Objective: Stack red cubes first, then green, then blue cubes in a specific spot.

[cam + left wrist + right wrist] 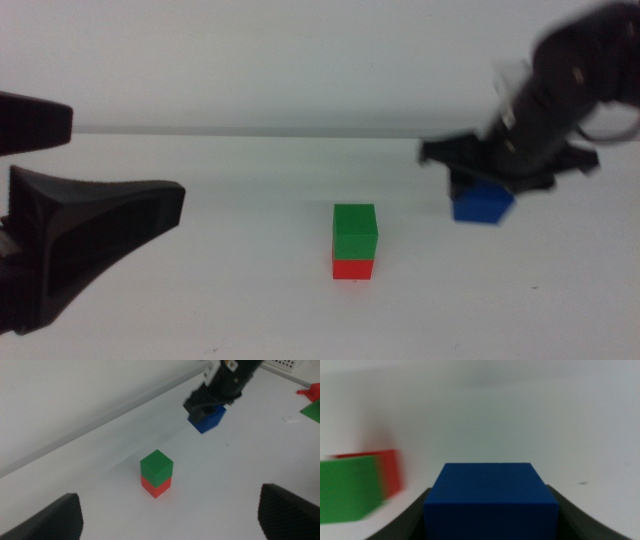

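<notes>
1. The left gripper [60,240] waits at the left edge of the table, high and near the camera. In its own wrist view the two dark jaws stand wide apart at the corners of the picture with nothing between them.
2. Near the middle of the white table [220,310] stands a two-cube stack: the green cube [355,232] sits squarely on the red cube [352,267], their sides roughly flush. In the left wrist view the same pair shows as the green cube [157,465] on top of the red one [156,486].
3. To the right of the stack and a little farther back, the right gripper [485,185] comes in from the right, blurred. Its jaws are closed on the blue cube [481,203], one on each side, as the right wrist view shows with the blue cube [490,497] seated between them.
4. The blue cube is well apart from the stack. It hangs well above the tabletop.
5. In the right wrist view the green and red cubes appear blurred, off to one side of the held cube.
</notes>
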### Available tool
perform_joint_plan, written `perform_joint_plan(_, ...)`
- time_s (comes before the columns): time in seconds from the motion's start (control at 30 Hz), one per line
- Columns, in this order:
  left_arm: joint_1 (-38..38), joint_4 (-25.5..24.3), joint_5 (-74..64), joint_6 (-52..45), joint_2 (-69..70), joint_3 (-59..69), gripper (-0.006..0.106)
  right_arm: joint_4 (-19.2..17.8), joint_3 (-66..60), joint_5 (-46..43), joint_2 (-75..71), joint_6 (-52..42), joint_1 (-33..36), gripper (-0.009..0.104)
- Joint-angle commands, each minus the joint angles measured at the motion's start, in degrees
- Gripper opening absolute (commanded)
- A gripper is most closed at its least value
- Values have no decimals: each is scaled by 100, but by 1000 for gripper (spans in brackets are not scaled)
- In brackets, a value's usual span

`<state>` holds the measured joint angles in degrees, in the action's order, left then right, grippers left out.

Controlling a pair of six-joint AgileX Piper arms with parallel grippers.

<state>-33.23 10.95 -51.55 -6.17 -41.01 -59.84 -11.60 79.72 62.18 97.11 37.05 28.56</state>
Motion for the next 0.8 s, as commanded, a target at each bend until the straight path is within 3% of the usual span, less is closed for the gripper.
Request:
perform_joint_plan(0.0,13,-13,75,9,25,38,94,-121,714,586,253,247,378,8)
perform_joint_plan(0.27,13,-2,75,9,25,38,94,-170,2244,1254,1245,747,1161,8)
perform_joint_plan(0.77,13,7,83,9,25,38,94,-135,2341,1328,1841,1025,1366,8)
